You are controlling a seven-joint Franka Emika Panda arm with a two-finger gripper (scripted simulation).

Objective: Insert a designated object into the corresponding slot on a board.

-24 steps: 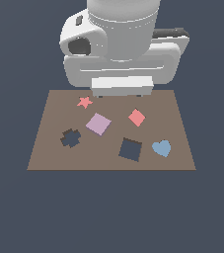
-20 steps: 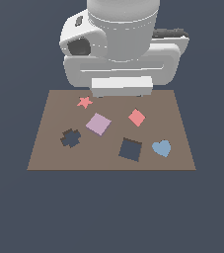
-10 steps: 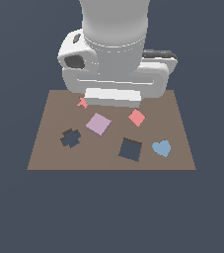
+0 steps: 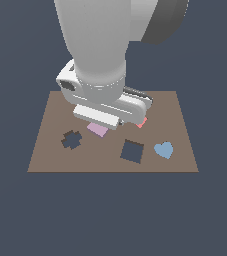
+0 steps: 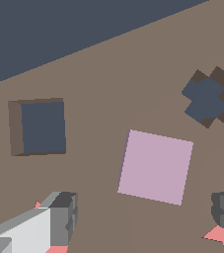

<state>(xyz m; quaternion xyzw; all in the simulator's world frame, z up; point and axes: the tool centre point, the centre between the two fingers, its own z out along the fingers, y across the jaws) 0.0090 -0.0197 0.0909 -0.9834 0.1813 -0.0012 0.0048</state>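
Nearby: blue heart [image 4: 163, 149], cross cutout [image 4: 72, 139], coral pieces.

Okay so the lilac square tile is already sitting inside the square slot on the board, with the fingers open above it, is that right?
Not quite. The wrist view shows the lilac square tile lying flat on the board, apart from the empty square slot. The fingers are open above it, as you said.

The exterior view looks down at a slant from in front of the flat brown rectangular board [image 4: 50, 150], fairly far back, taking in the whole panel. The wrist view looks almost straight down from close above. Both share the pale lilac-pink square tile [image 5: 156, 166] [image 4: 98, 129], the dark square cutout [image 5: 43, 127] [image 4: 132, 151] and the dark cross-shaped cutout [image 5: 208, 97] [image 4: 71, 139], the exterior's cross at nine o'clock of the square cutout.
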